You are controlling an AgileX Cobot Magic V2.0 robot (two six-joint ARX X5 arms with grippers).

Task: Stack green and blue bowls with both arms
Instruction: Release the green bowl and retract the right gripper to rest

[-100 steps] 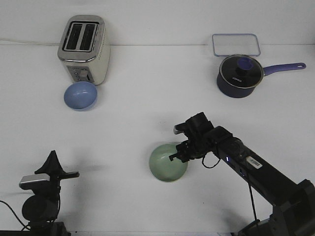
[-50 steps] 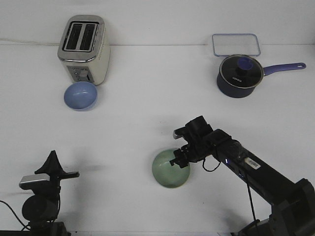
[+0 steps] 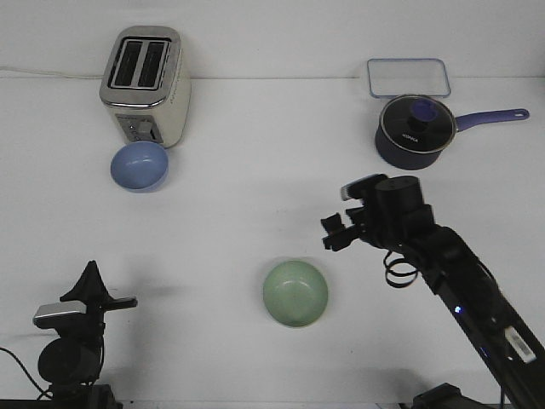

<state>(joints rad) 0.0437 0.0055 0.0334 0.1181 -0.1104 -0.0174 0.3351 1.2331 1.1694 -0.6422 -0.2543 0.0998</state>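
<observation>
Green bowl [image 3: 295, 292]: upright on the desk [image 3: 255, 213], near centre, free of any grip. Blue bowl [image 3: 140, 165]: far left, just before the toaster [image 3: 145, 85], untouched. Bowls well apart; stacking not yet done, both lifts remaining.

Right gripper [image 3: 334, 234]: raised, right of the green bowl; jaws hold nothing, open, how wide can't be told. A second ago it sat at the bowl's rim; it has since let go and drawn back. The bowl has shifted slightly nearer.

Left gripper [image 3: 89, 281]: parked near left, unchanged; jaws seemingly together.
</observation>
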